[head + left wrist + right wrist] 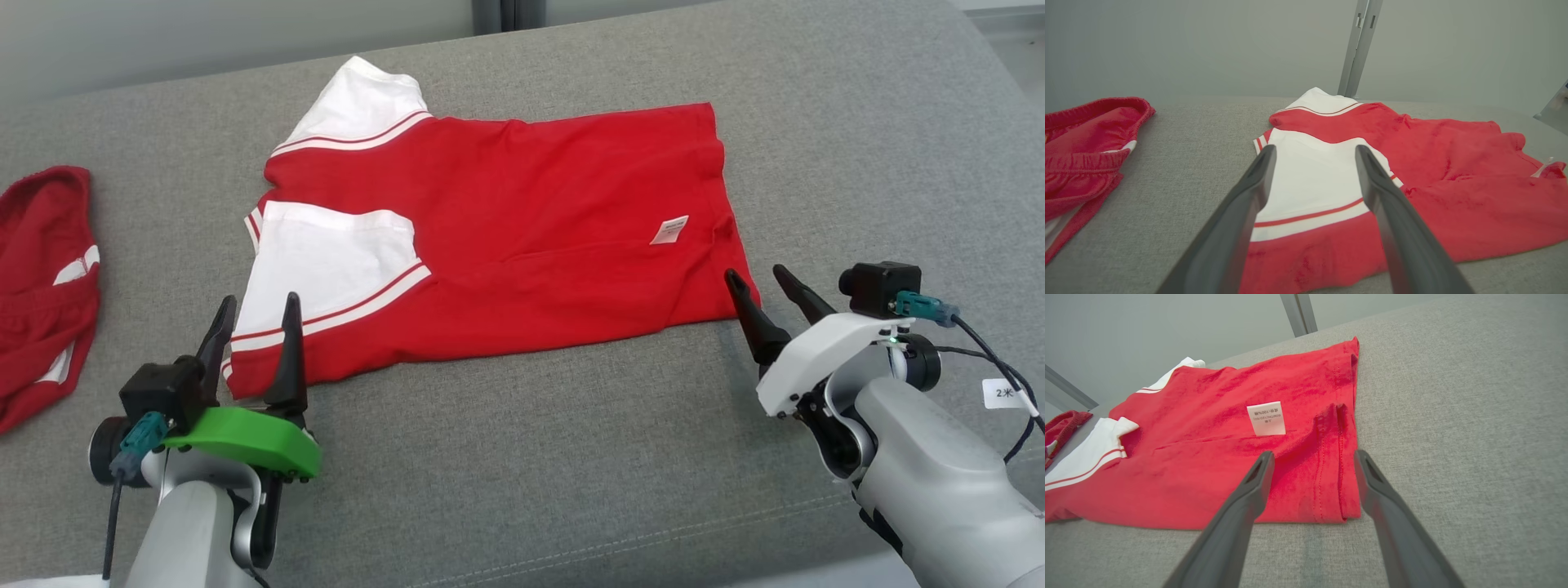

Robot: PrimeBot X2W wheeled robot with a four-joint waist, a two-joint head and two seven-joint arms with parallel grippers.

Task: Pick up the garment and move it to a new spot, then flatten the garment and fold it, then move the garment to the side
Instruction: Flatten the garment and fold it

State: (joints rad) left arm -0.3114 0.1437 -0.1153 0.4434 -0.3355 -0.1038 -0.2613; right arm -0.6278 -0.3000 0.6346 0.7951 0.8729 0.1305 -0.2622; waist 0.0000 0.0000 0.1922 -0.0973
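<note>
Head view: the garment point(506, 220) lies folded once at the middle of the cushion point(571, 457), left gripper point(260, 298) and right gripper point(753, 271) spread empty at its near edge; wrist views: fingers point(1237, 228) frame the sleeve point(1310, 183) and hem corner point(1339, 498), so folding seems underway, the next fold needing fresh pinches there.

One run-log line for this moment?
red-and-white shirt: partly folded, flat on grey fabric surface, unheld | left gripper: open, at sleeve end | right gripper: open, at hem corner | other red garment: far left

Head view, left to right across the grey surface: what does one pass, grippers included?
red shorts → left gripper → red-and-white shirt → right gripper
</note>
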